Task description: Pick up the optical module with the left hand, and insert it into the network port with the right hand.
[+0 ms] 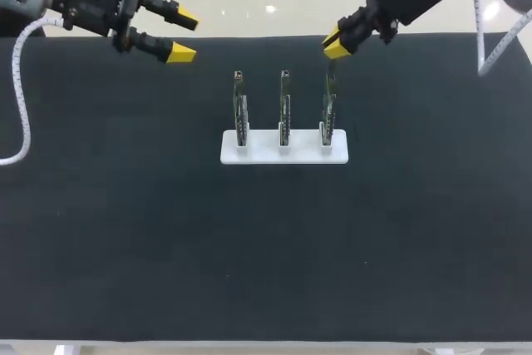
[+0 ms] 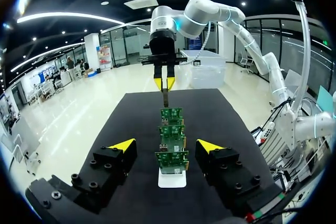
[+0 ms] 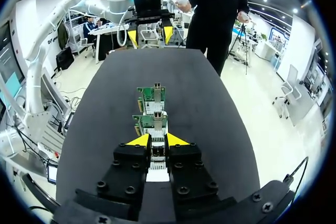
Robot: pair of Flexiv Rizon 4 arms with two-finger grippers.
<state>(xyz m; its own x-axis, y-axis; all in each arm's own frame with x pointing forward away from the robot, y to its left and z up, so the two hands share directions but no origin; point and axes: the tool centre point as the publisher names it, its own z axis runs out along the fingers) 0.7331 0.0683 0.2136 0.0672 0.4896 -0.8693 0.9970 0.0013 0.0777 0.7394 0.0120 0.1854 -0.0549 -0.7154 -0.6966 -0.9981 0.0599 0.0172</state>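
Green boards [image 1: 284,110], three, stand in a row. Right jaws squeeze one optical module [image 2: 165,98] above the end board. Left jaws are apart.

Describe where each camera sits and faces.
Head view: above and behind, facing down on the black table; left gripper, right gripper show.
Left wrist view: from that wrist, facing the right gripper; own gripper shows.
Right wrist view: from that wrist, facing the left gripper; own gripper holds the optical module.
Shared: white holder, three green circuit boards.
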